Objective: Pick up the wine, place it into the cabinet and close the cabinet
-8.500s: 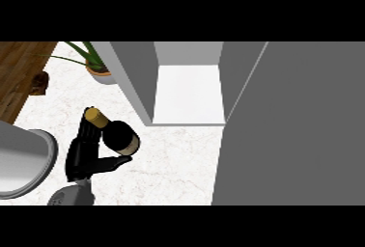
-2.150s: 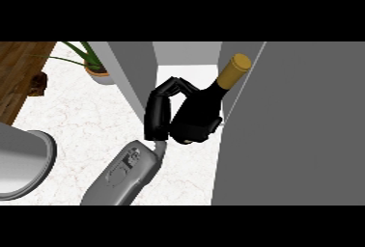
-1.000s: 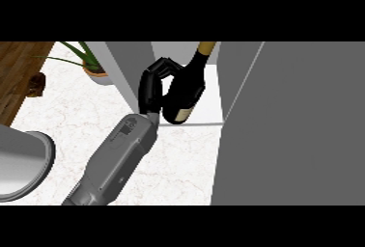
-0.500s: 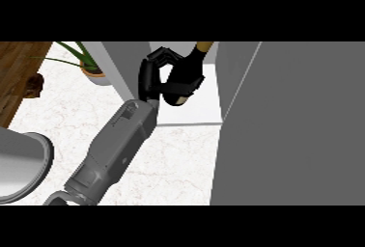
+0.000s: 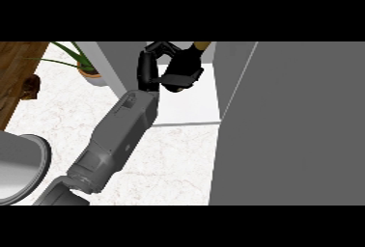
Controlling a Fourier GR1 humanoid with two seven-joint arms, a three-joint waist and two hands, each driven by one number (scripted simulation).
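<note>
- The left hand [image 5: 162, 61] reaches into the open cabinet [image 5: 187, 99], its grey forearm [image 5: 118, 140] running up from the lower left across the counter [image 5: 175, 161].
- Its black fingers [image 5: 158, 47] are curled round the wine bottle [image 5: 184, 71], with the thumb reaching right across the bottle's near side and the palm against the bottle's dark body.
- The wine bottle is held tilted: its dark body shows just right of the hand and its tan cork end [image 5: 203, 46] points toward the back of the cabinet at the top of the view.
- The bottle sits over the cabinet's white floor, near the rear, between the cabinet's left grey wall [image 5: 118, 60] and the right wall. Whether its base touches the floor cannot be told, since the hand and the bottle's shadowed underside merge.
- The cabinet door [image 5: 292, 125] stands open, a broad grey panel filling the right side of the view, its edge running along the cabinet's opening.
- A potted plant [image 5: 84, 65] stands on the counter left of the cabinet, well apart from the hand.
- A wooden surface [image 5: 18, 72] lies along the upper left corner.
- A rounded grey object [image 5: 20, 166] shows at the lower left edge, beside the forearm's elbow end.
- The right hand is not in the view.
</note>
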